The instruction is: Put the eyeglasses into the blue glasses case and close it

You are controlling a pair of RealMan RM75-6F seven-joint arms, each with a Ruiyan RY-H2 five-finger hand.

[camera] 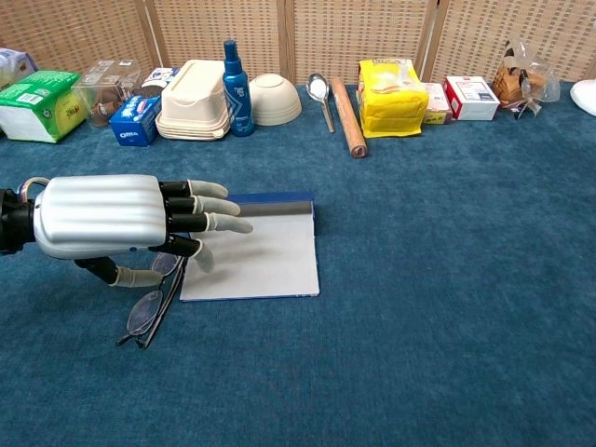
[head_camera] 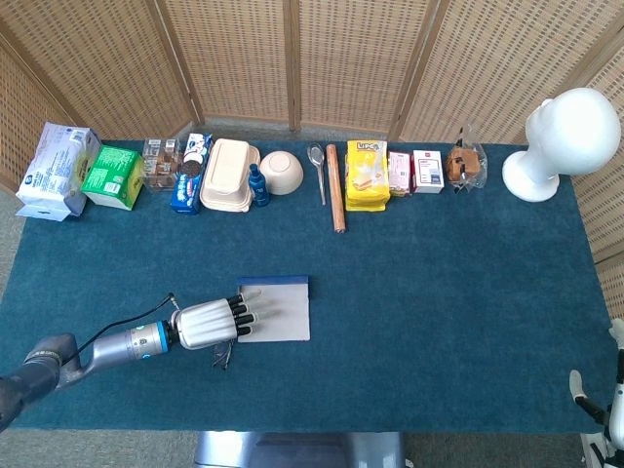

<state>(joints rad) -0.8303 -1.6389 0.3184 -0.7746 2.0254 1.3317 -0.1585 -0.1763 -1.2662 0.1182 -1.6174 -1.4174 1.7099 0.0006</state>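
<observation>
Left hand hovering over the glasses beside the case
The left hand is reaching in low from the left, palm down, fingers stretching out flat and apart over the case's left edge, thumb curling underneath; it is gripping nothing. The glasses are lying folded on the blue cloth just beside the case's near-left corner, partly under the hand, and whether the thumb is touching them cannot be told. The case is lying flat near the table's middle, its pale face up and a dark blue strip along its far edge. The right hand is showing only at the head view's lower right corner, well apart from everything, and whether its fingers are spread or closed cannot be told
</observation>
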